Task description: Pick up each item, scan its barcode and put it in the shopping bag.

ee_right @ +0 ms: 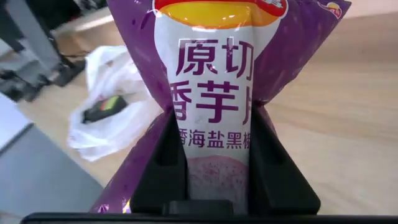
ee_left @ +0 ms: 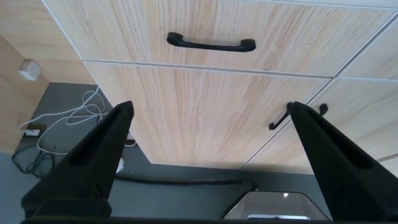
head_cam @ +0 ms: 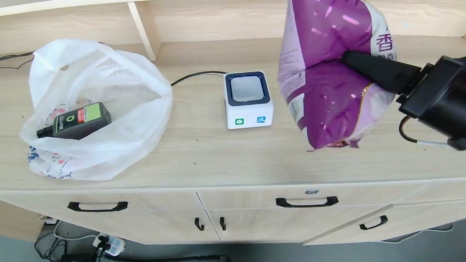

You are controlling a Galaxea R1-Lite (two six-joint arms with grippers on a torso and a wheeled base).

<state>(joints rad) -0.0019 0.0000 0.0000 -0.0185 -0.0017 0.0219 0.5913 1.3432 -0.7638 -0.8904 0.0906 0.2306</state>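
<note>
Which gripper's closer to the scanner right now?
Right. The right gripper holds the chip bag above the counter, just right of the scanner; the left gripper hangs open down in front of the drawers, below counter level.

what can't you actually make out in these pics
- Head view: top of the snack bag, cut off by the upper edge; its barcode cannot be picked out.
- Head view: far finger of the right gripper, hidden behind the snack bag.
- Head view: shopping bag's print beside the bottle, broken up by the bag's folds.
</note>
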